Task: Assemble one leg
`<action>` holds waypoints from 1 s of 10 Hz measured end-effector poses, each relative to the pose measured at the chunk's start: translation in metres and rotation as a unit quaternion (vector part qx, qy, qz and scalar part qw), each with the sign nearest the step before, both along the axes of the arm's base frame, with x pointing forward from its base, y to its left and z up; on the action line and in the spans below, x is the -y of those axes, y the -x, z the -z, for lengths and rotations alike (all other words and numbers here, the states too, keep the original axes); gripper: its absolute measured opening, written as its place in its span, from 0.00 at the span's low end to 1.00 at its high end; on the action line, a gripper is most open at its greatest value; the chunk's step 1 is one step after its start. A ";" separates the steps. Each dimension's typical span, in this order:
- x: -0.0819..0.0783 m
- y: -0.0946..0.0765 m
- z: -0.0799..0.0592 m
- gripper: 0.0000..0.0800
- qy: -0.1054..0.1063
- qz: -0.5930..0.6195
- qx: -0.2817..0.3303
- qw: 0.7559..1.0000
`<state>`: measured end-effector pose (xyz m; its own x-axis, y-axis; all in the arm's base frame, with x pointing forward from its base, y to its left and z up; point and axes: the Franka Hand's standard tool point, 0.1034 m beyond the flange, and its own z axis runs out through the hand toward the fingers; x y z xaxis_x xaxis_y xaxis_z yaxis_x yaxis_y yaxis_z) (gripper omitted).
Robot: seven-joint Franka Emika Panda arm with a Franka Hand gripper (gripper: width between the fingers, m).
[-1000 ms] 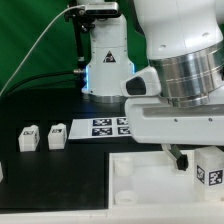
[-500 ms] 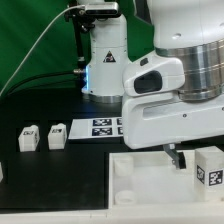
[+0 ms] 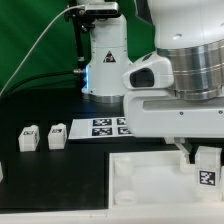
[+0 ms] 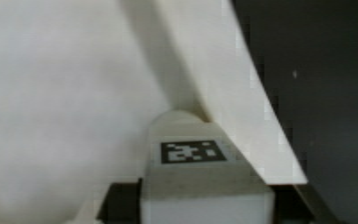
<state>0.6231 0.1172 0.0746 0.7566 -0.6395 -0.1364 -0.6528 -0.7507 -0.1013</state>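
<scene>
Four legs show in the exterior view, one only partly at the frame's left edge: two spare legs [image 3: 41,137] lie side by side toward the worktop's left edge, well apart from the work, and the one I care about, the leg [image 3: 207,167], is upright near the front right corner, over the white panel [image 3: 140,178]. My gripper [image 3: 196,154] sits right at that leg's top, but the arm's bulk hides most of it, so from there I cannot tell how wide the fingers stand. The wrist view helps: the leg [image 4: 195,150], tag facing the camera, lies between two dark finger pads [image 4: 119,202] that look closed against its sides, so I judge I have hold of it, though the contact itself runs off the frame. The panel's raised edge [image 4: 202,70] passes just beside the leg, which suggests I am holding it upright to line it up with a corner hole. The marker board [image 3: 108,126] lies flat behind, toward the back edge, out of the way
</scene>
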 end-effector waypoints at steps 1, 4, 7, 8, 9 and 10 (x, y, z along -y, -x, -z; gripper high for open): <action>-0.002 -0.001 0.000 0.37 0.003 0.106 -0.016 0.994; -0.001 -0.006 0.000 0.37 -0.019 0.414 -0.069 0.907; 0.001 -0.008 -0.001 0.37 -0.021 0.526 -0.086 0.846; 0.001 -0.008 -0.002 0.37 -0.017 0.561 -0.091 0.823; 0.003 -0.008 -0.002 0.37 -0.015 0.559 -0.089 0.824; 0.002 -0.007 -0.001 0.37 -0.014 0.557 -0.091 0.825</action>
<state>0.6299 0.1155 0.0753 -0.3335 -0.9192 -0.2095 -0.9427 0.3266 0.0674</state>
